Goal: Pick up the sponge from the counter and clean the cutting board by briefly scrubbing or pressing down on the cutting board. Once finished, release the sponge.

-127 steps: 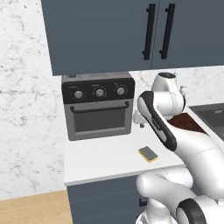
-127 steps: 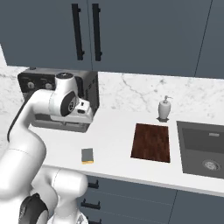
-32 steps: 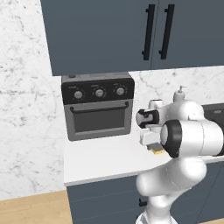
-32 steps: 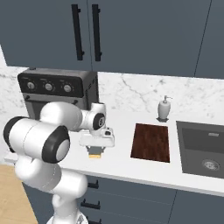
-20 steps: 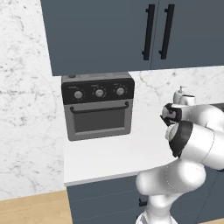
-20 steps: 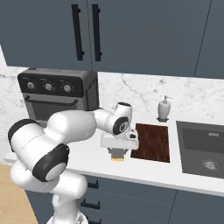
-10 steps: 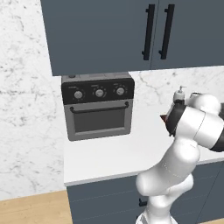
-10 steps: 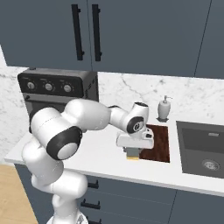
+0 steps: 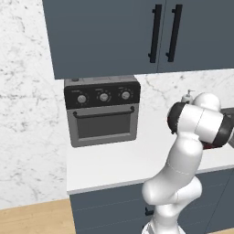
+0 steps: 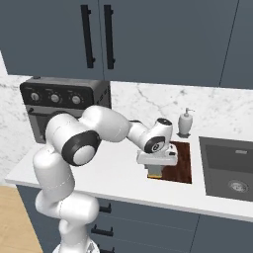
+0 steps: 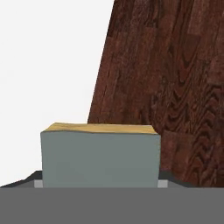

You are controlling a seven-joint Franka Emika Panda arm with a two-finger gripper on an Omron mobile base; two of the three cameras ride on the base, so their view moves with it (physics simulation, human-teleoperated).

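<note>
My gripper (image 10: 156, 167) is shut on the sponge (image 10: 154, 173), which hangs from it just above the near left edge of the cutting board (image 10: 181, 157). In the hand view the sponge (image 11: 99, 156) shows a grey-green face with a yellow strip along its top. Behind it the dark reddish-brown cutting board (image 11: 175, 78) spreads to the right and the white counter (image 11: 48, 57) lies to the left. Whether the sponge touches the board I cannot tell.
A dark sink basin (image 10: 230, 168) is set into the counter right of the board. A soap dispenser (image 10: 185, 122) stands behind the board at the marble wall. A toaster oven (image 10: 59, 106) sits at the far left, also in the left base view (image 9: 103, 112).
The arm has swung to the right with the sponge in the gripper, from the counter in front of the oven to the left edge of the cutting board.
</note>
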